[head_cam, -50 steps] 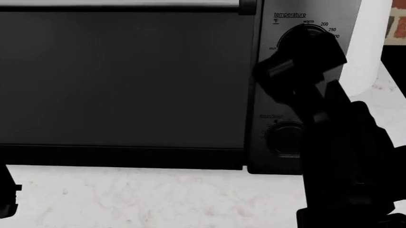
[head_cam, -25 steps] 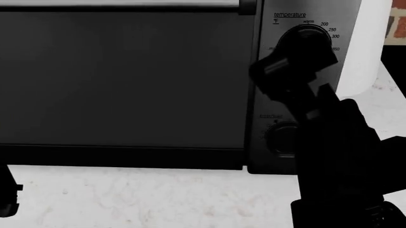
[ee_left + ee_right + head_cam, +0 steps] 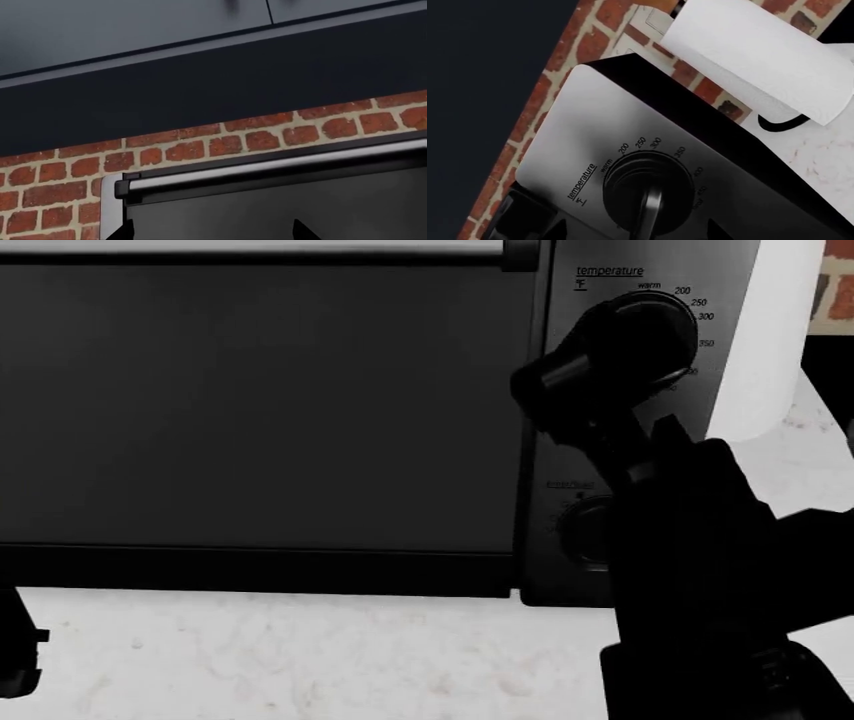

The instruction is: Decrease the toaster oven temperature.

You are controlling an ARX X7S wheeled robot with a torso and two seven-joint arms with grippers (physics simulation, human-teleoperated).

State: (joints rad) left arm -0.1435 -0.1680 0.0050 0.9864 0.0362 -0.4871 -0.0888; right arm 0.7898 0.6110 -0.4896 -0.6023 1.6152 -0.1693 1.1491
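Filling most of the head view was the toaster oven [image 3: 267,410], sitting on a pale marbled countertop [image 3: 294,655] with its dark glass door [image 3: 254,400] facing the robot and a silver handle bar [image 3: 254,250] along the top of that door. The oven's control panel [image 3: 721,300] was just right of the door, with the temperature knob [image 3: 641,325] up top under the word "temperature" and a second knob [image 3: 587,530] lower down on the same panel, half hidden by the arm.

The right gripper [image 3: 607,365] was up against that temperature knob, dark on dark, so honestly I couldn't tell whether it was pinching the knob or just parked in front of it. In the right wrist view the knob [image 3: 647,187] showed its raised grip bar, ringed by marks from "warm" through 200, 250, 300, 350, 400, and the fingertips barely peeked in at the frame edge.

Only a sliver of the left gripper [image 3: 16,650] showed, in front of the left part of the oven, low over the countertop; can't tell its state either.

Right beside the oven stood a white paper towel roll [image 3: 760,55], with a red brick wall [image 3: 200,150] behind the oven and dark cabinets [image 3: 133,25] above.
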